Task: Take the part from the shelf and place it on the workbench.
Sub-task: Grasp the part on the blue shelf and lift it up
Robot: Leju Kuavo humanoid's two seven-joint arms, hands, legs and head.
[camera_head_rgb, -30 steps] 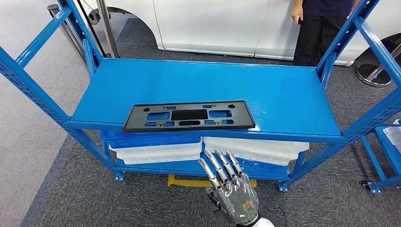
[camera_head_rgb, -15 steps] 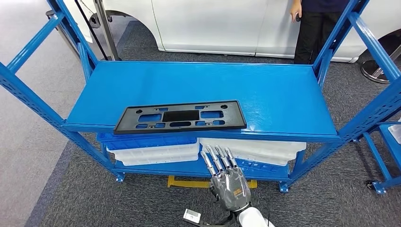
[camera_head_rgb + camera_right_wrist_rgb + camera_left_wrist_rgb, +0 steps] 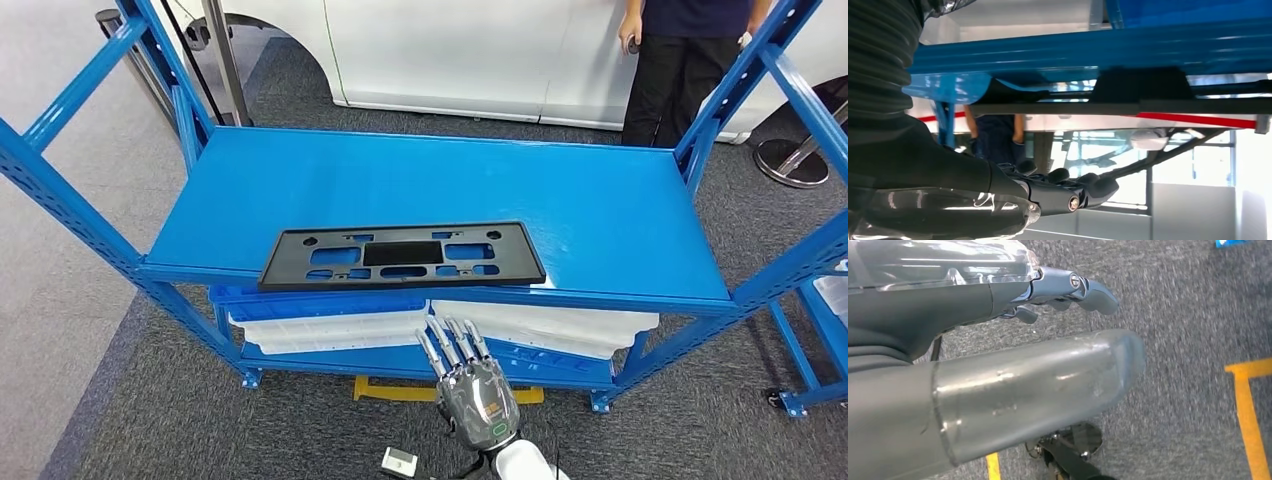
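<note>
flat black slotted part on glossy blue shelf

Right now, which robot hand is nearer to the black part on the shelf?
The right. The right robot hand is raised in front of the shelf, just below the black part, fingers apart and empty. The left robot hand hangs down over the carpet.

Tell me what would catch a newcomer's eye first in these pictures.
First the bright blue shelf, with a long black part lying flat at its front edge. Next the robot's right hand, empty with fingers spread, raised below that edge in front of the lower shelf's white trays. A person stands behind the rack beside a white car.
</note>
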